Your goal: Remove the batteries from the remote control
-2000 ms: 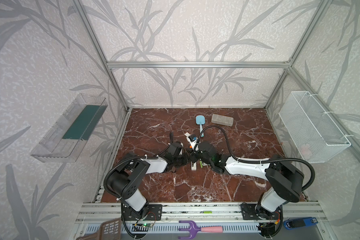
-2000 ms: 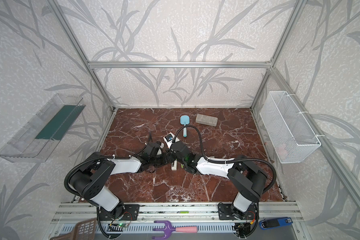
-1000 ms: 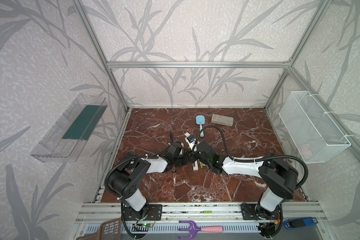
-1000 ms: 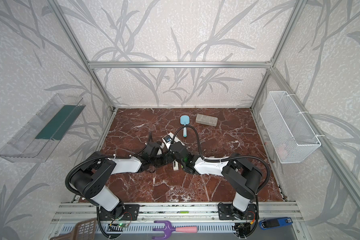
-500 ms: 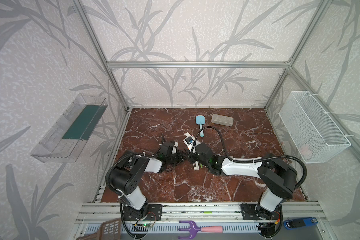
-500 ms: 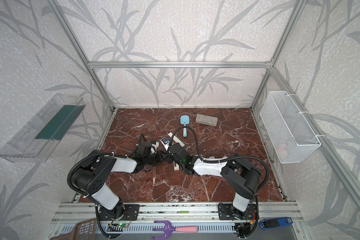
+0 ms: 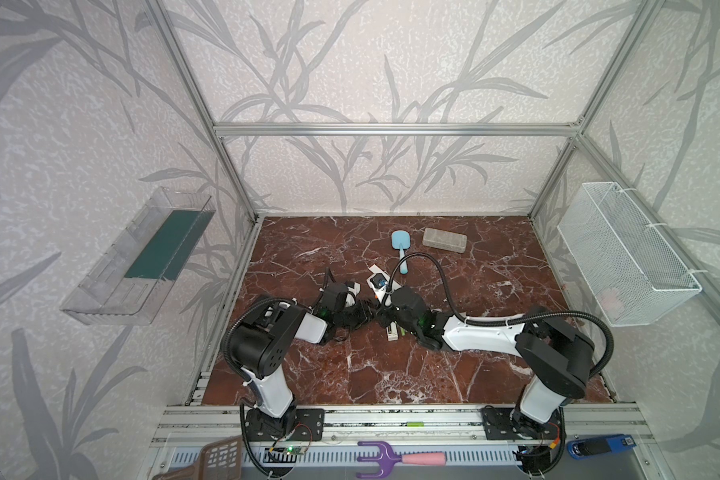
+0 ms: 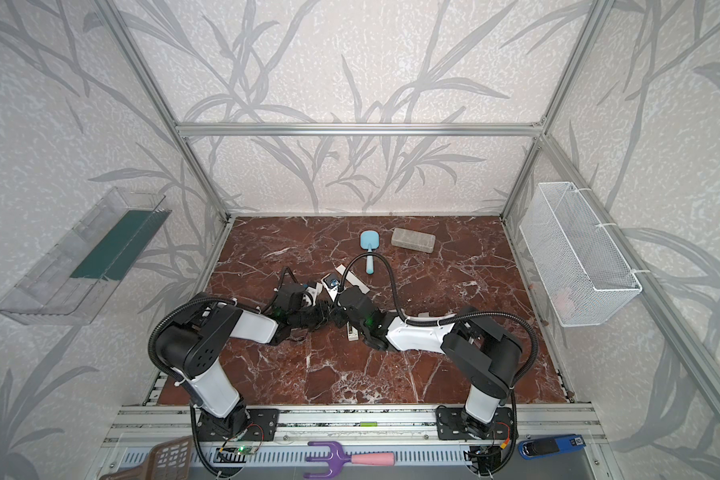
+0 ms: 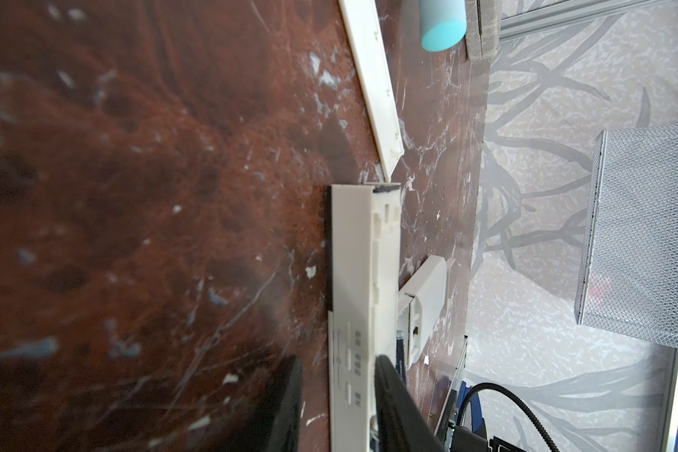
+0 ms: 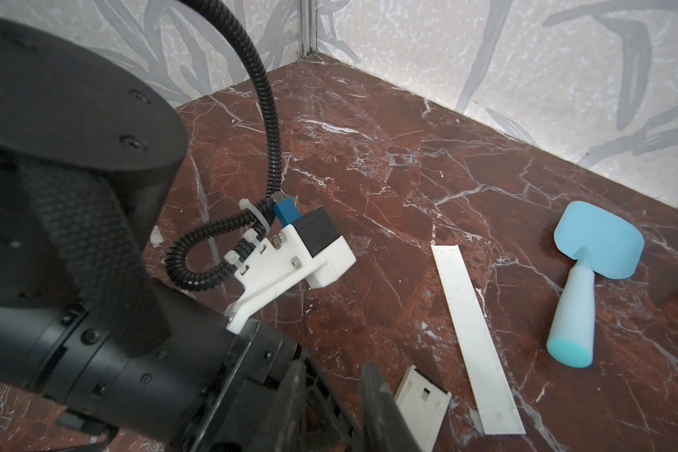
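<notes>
A long white remote control (image 9: 353,281) stands on its edge on the red marble floor. My left gripper (image 9: 339,360) is open around its near end: one finger (image 9: 388,391) lies against it, and floor shows between the remote and the other finger (image 9: 286,399). In both top views the remote (image 7: 391,333) (image 8: 352,332) pokes out below the two grippers, which meet mid-floor. One of the batteries (image 7: 403,331), lime green, lies along its side. My right gripper (image 10: 334,366) hovers just over the left gripper (image 7: 364,318) with its fingers close together and nothing visible between them.
A long white cover strip (image 10: 474,344) and a small white cover (image 10: 419,407) lie just beyond the grippers. Farther back are a blue spatula (image 7: 400,245) and a grey block (image 7: 444,240). A wire basket (image 7: 624,257) hangs on the right wall, a clear shelf (image 7: 142,257) on the left.
The left jaws have widened around the remote and the left arm has shifted slightly, its elbow farther from the left wall. The right gripper has shifted slightly left.
</notes>
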